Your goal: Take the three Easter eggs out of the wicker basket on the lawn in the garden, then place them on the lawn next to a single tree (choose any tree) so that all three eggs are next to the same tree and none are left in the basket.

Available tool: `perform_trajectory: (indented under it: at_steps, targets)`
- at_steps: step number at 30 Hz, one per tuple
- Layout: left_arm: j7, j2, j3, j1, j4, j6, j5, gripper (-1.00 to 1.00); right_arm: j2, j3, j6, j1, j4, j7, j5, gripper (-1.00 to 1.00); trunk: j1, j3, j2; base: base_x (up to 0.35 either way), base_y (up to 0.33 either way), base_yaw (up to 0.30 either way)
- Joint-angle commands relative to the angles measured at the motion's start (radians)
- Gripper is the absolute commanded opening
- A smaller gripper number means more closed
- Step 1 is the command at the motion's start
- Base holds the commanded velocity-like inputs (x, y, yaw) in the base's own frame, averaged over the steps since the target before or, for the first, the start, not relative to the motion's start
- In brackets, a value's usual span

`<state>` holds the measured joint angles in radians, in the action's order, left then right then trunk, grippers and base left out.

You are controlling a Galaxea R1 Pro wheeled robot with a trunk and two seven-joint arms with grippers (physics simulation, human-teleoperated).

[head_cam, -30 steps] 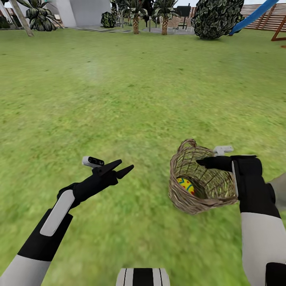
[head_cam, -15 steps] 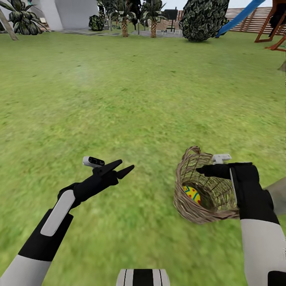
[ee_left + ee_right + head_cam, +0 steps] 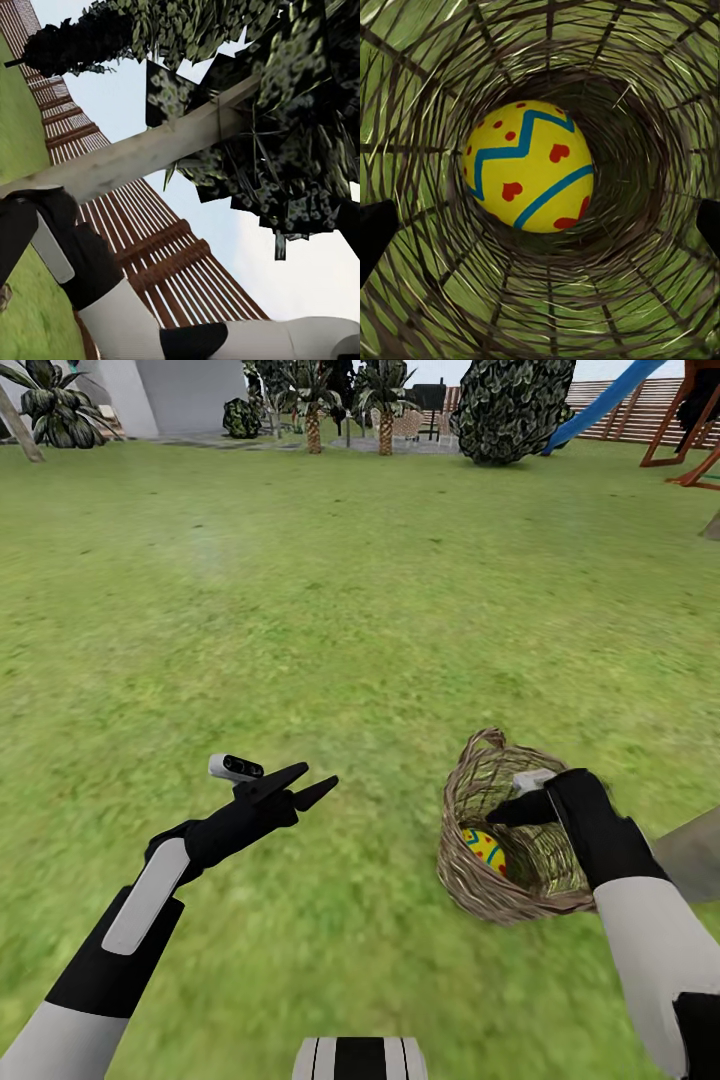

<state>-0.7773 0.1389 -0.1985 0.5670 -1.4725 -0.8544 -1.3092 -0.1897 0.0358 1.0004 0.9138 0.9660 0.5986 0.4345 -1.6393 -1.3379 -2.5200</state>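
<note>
Right end effector [image 3: 505, 812], fingers spread wide and empty, is poised inside the wicker basket [image 3: 470, 880] above the Easter egg [image 3: 528, 165] at its bottom on the lawn [image 3: 330, 610]; risk: fingers snag the weave, tipping the basket or glancing the egg.

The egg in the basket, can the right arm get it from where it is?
Probably yes. The right gripper is already inside the wicker basket's open mouth, its jaws spread wide, and the egg lies straight ahead at the bottom with nothing between them.
</note>
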Motion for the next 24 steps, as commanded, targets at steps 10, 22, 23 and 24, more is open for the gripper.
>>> perform_trajectory:
  at_steps: [10, 22, 23, 24]
  targets:
    - [0.003, -0.008, -0.004, -0.001, 0.021, -0.002, -0.004, 1.00, -0.010, -0.045, 0.006, 0.108, -0.152, 0.007, 0.017, 1.00, -0.003, -0.028, -0.002, 0.000, 0.000, 0.000]
    - [0.005, -0.009, -0.004, -0.001, 0.023, 0.000, -0.003, 1.00, -0.049, -0.047, -0.003, 0.194, -0.218, 0.002, 0.048, 1.00, -0.008, -0.074, -0.005, 0.000, 0.000, 0.000]
    - [0.006, -0.009, -0.004, -0.001, 0.023, 0.000, -0.004, 1.00, -0.050, -0.047, -0.004, 0.196, -0.219, 0.004, 0.051, 1.00, -0.009, -0.078, -0.005, 0.000, 0.000, 0.000]
    - [0.006, -0.009, -0.004, -0.001, 0.023, 0.000, -0.003, 1.00, -0.052, -0.049, -0.005, 0.197, -0.216, 0.005, 0.053, 1.00, -0.009, -0.082, -0.005, 0.000, 0.000, 0.000]
